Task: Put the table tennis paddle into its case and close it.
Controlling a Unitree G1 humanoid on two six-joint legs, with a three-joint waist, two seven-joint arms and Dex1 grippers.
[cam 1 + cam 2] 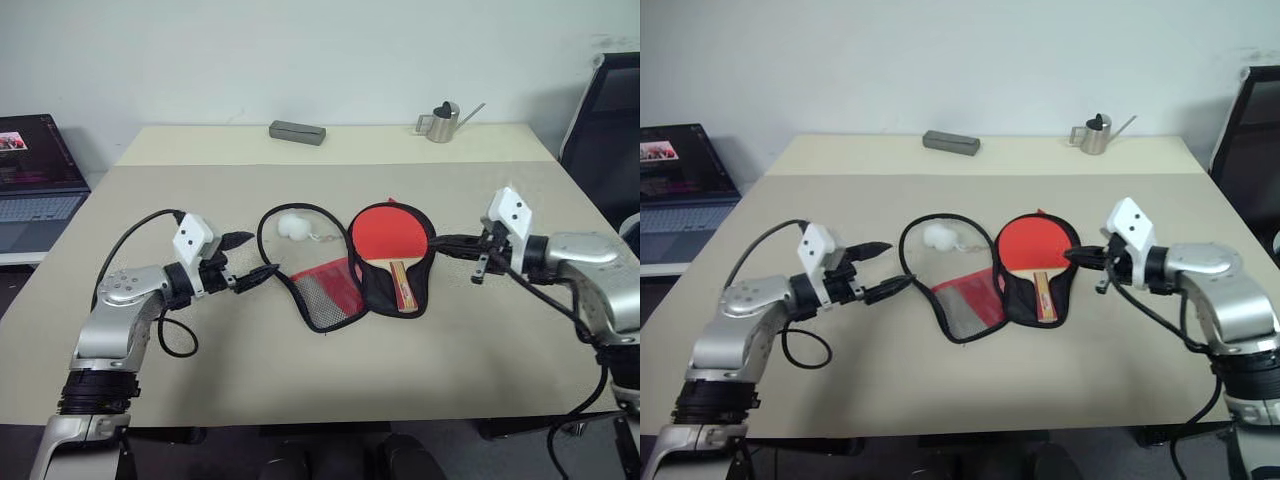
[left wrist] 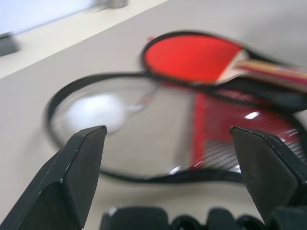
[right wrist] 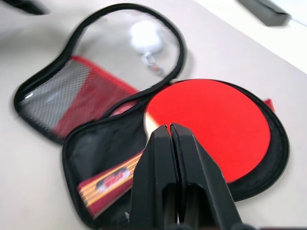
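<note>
The case (image 1: 325, 300) lies open in the middle of the table. Its black half (image 1: 378, 290) is on the right. The flap, with a red mesh panel and a black zipper rim, is spread to the left. The table tennis paddle (image 1: 390, 233) rests in the black half, red blade away from me and striped handle (image 1: 403, 285) toward me. My left gripper (image 1: 262, 254) is open just left of the flap's rim, nothing between its fingers (image 2: 84, 158). My right gripper (image 1: 437, 243) is shut and empty, hovering at the right edge of the case beside the blade; in its wrist view the gripper (image 3: 170, 128) points over the paddle (image 3: 216, 120).
A small white ball (image 1: 294, 227) sits within the round loop of the flap. At the table's far edge lie a grey box (image 1: 297, 132) and a small metal watering can (image 1: 440, 123). A laptop (image 1: 35, 170) stands off the left side and a black chair (image 1: 610, 110) on the right.
</note>
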